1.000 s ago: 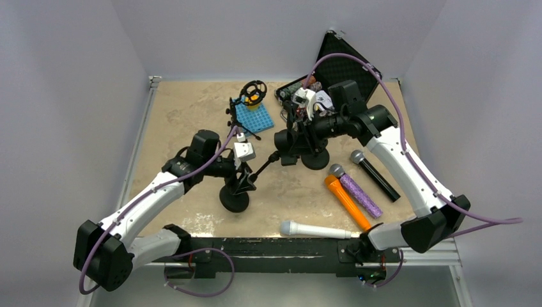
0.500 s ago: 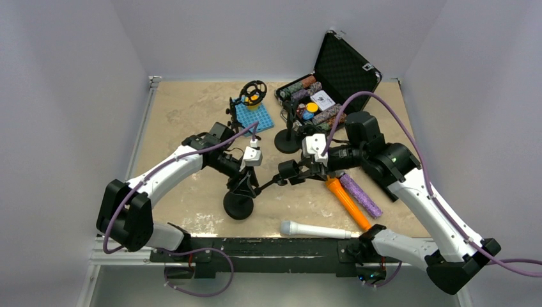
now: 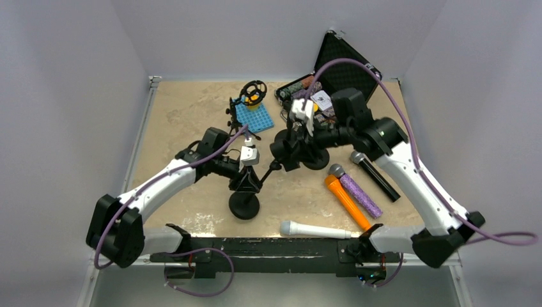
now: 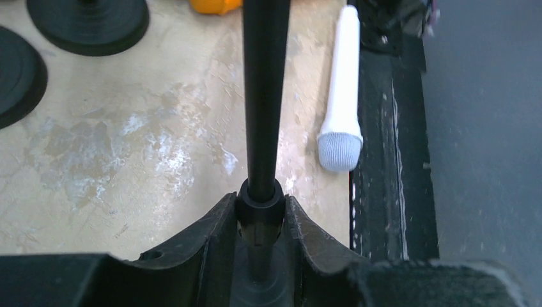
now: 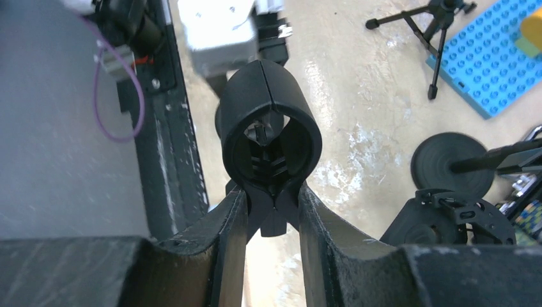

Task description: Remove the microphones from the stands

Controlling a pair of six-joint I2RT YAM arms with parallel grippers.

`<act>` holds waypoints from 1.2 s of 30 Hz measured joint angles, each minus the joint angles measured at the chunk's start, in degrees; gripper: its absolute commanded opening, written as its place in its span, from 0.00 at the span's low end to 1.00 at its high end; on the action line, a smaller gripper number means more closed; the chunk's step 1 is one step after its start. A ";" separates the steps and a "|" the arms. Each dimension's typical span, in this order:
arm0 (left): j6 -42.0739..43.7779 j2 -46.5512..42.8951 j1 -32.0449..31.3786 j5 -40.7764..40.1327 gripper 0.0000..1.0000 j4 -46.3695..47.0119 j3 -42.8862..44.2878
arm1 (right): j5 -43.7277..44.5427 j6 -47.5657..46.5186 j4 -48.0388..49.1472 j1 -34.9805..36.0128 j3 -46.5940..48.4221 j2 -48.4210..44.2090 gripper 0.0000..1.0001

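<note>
A black microphone stand [image 3: 245,206] stands near the front middle, its thin boom rising to a black ring clip [image 5: 270,137]. My left gripper [image 3: 248,182] is shut on the stand's pole [image 4: 262,96], at a collar [image 4: 261,204]. My right gripper [image 3: 286,152] is shut on the clip's lower tab [image 5: 273,192]. The ring shows no microphone inside it. A white microphone [image 3: 316,229] lies by the front edge and also shows in the left wrist view [image 4: 342,96]. Orange [image 3: 345,199], purple [image 3: 356,190] and black [image 3: 376,176] microphones lie to the right.
Another round stand base [image 3: 316,158] sits under the right arm, and it shows in the right wrist view [image 5: 447,163]. A blue studded plate [image 3: 252,117], a small tripod [image 5: 434,32] and an open black case [image 3: 345,64] are at the back. The black front rail [image 4: 390,160] runs beside the white microphone.
Since half a second ago my right gripper has moved back and up with the clip, uncovering the black microphone. My left arm has shifted and the stand base has slid slightly right.
</note>
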 measured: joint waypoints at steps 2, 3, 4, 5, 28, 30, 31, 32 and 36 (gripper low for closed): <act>-9.22 -1.29 -0.15 -2.51 0.08 7.93 -2.91 | 1.70 4.11 -0.61 0.17 2.60 2.19 0.00; -13.55 -1.18 -0.15 -3.50 0.15 11.67 -3.89 | 3.10 5.44 -1.46 0.33 3.48 2.45 0.00; -16.46 -1.03 -0.26 -4.24 0.22 14.38 -4.55 | 4.28 6.12 -2.25 0.57 4.15 2.54 0.00; -19.37 -0.81 -0.46 -5.40 0.30 17.16 -5.16 | 5.99 6.38 -2.93 1.22 4.87 2.51 0.00; -29.38 -22.77 1.22 -10.49 1.00 9.90 3.52 | 10.93 -3.34 -6.58 10.91 8.85 3.43 0.00; -31.17 -24.02 1.22 -10.91 1.00 10.95 7.32 | 11.08 -4.31 -6.64 11.56 9.33 3.91 0.00; -32.24 -24.06 1.25 -11.26 1.00 11.87 8.72 | 11.10 -4.72 -6.56 11.93 9.55 4.20 0.00; -33.64 -24.00 1.25 -11.72 0.99 13.29 10.14 | 11.10 -5.07 -6.45 12.33 9.75 4.44 0.00; -39.26 -21.90 1.29 -13.79 0.97 20.13 12.41 | 11.26 -5.92 -6.01 13.46 10.27 5.16 0.00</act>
